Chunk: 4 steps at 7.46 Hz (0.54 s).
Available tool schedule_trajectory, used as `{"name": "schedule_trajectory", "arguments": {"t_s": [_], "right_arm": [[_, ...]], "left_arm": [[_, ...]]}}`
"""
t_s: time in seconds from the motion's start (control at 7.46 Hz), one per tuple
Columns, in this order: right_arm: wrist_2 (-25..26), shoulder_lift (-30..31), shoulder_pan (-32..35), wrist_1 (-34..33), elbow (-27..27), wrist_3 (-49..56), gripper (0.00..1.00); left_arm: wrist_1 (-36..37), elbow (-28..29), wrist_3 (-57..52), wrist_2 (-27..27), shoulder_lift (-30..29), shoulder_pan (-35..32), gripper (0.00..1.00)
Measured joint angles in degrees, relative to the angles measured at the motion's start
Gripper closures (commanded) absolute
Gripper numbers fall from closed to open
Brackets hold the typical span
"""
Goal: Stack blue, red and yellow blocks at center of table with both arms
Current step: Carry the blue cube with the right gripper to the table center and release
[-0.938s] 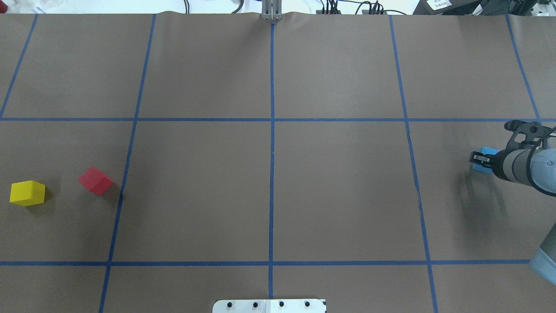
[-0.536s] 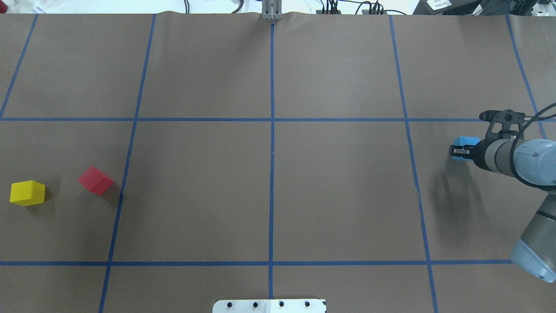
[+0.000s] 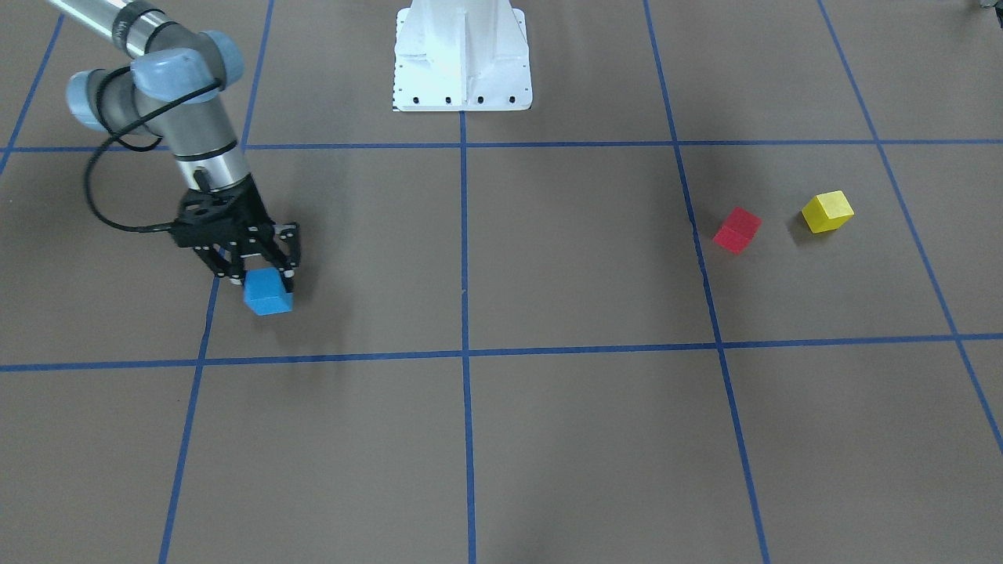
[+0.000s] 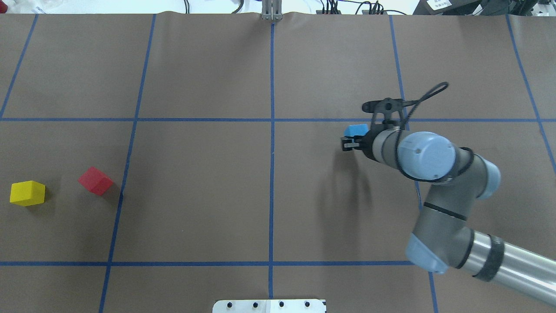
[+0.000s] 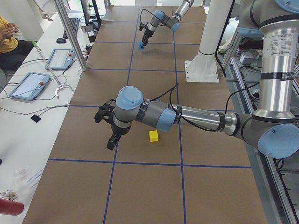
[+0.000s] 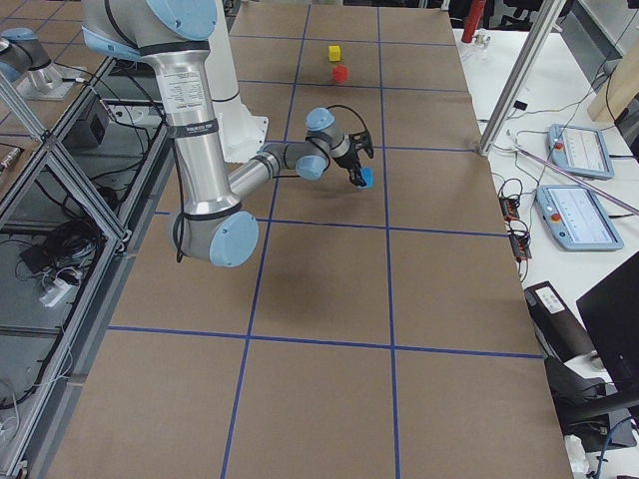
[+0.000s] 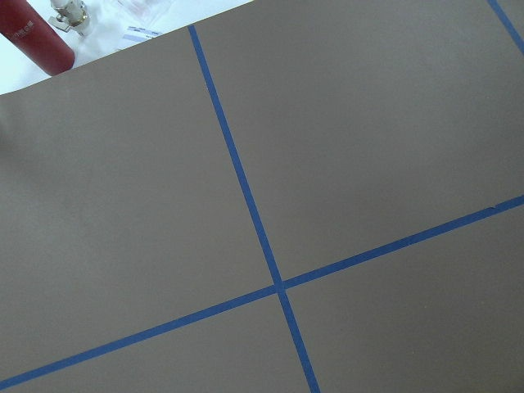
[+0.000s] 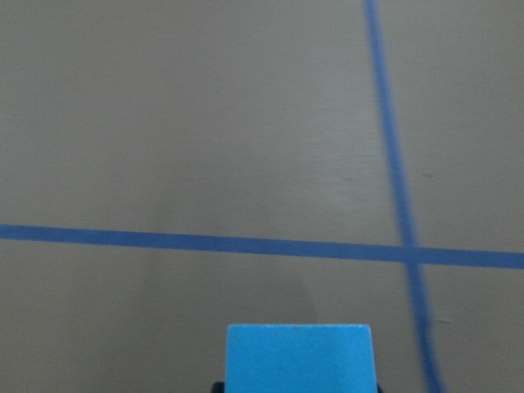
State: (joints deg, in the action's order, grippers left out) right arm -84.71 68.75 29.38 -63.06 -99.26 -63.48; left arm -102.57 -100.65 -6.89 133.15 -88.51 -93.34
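Bench (image 4: 195, 208) lies open from right gripper (image 3: 263, 276), blue block (image 3: 268, 298) clamped, across centre line (image 4: 272, 182). Red block (image 4: 95, 181) and yellow block (image 4: 27, 193) stand near each other, far left.

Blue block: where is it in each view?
Front-facing: blue block left of centre.
Overhead: block right of the centre line.
Exterior left: block far, top centre.
Exterior right: block upper middle.
Left wrist: not in it.
Right wrist: block bottom centre.
Landmark: right gripper holding it, in every exterior view.
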Motion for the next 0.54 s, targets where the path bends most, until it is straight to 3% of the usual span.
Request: {"name": "schedule_trajectory", "arguments": {"t_s": [0.27,0.54], "right_arm": [[1.7,-12.9,-3.2,-9.8,4.7,-0.6,1.0],[2.0,-19.3,-5.3,-12.2,9.5,-1.6,1.0]], "left_arm": [[0.1,0.1,0.0,0.0,0.1,0.0,0.0],[0.1,0.3,0.0,0.0,0.4,0.0,0.0]]}}
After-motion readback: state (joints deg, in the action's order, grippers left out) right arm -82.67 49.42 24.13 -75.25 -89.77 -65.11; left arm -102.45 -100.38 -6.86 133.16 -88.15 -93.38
